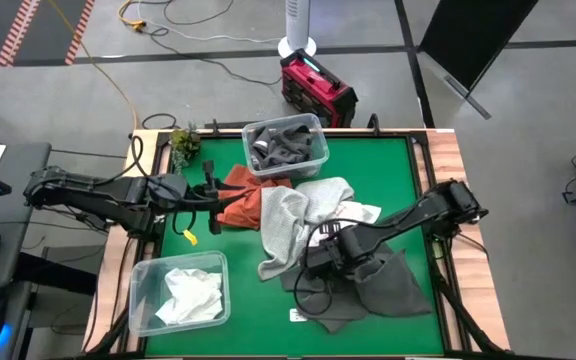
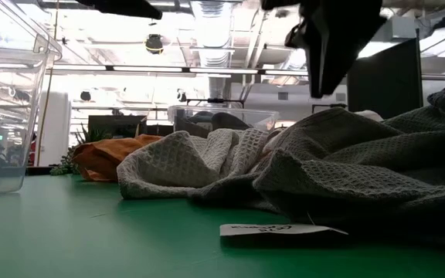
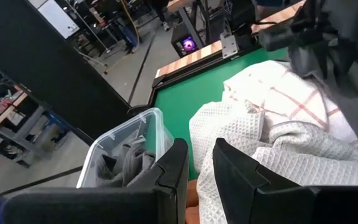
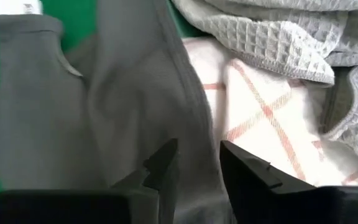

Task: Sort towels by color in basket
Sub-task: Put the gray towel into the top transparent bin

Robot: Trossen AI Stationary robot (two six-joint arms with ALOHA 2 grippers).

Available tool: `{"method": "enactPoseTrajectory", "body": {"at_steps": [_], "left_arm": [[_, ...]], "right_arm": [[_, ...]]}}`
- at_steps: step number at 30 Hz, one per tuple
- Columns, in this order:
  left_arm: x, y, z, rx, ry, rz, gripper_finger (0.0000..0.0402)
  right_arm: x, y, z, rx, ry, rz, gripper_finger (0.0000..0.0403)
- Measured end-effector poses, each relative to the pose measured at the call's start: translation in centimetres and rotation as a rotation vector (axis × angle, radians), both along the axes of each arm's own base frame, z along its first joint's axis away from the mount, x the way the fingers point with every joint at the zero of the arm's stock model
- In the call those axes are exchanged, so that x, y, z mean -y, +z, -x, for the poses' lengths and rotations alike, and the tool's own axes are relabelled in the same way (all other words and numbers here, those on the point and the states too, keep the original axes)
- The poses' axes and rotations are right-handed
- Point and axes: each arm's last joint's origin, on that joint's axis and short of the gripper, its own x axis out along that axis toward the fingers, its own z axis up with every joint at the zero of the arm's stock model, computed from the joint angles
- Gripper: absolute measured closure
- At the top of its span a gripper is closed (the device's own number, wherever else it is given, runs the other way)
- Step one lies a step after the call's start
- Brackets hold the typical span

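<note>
A pile of towels lies mid-table: a dark grey one near the right, a light grey waffle one, a white one with red grid lines and a rust orange one. My right gripper points down, open by a narrow gap, over the dark grey towel's hemmed edge beside the red-grid towel. In the low view its fingertips show just above the pile. My left gripper stays over the orange towel, raised and roughly level, slightly open with nothing between its fingers.
A clear basket at the far edge holds dark grey towels. Another clear basket at the near left holds white towels. A small plant stands at the far left. A white tag lies near the front edge.
</note>
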Motion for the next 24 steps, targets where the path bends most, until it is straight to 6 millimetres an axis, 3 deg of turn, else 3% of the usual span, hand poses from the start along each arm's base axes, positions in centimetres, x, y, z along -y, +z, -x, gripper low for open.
{"method": "enactPoseTrajectory", "body": {"at_steps": [9,12,16,19,24], "left_arm": [[0.0,-0.1,0.0,-0.009,0.004,0.003,0.0336],[0.0,-0.2,0.1,-0.019,0.005,0.002,0.0336],[0.0,-0.2,0.1,-0.02,0.005,0.005,0.0336],[0.0,-0.4,0.1,-0.027,0.012,0.034,0.0336],[0.1,-0.7,0.1,-0.068,-0.023,0.041,0.0336]], "right_arm": [[0.9,-4.1,-1.1,-0.169,0.003,0.071,0.0257],[0.9,-5.3,-0.9,-0.256,0.024,0.082,0.0289],[0.6,-5.4,-0.3,-0.34,0.063,0.081,0.0369],[0.7,-3.8,0.1,-0.378,0.047,0.08,0.0384],[1.3,1.9,0.5,-0.235,0.036,0.181,0.0378]]}}
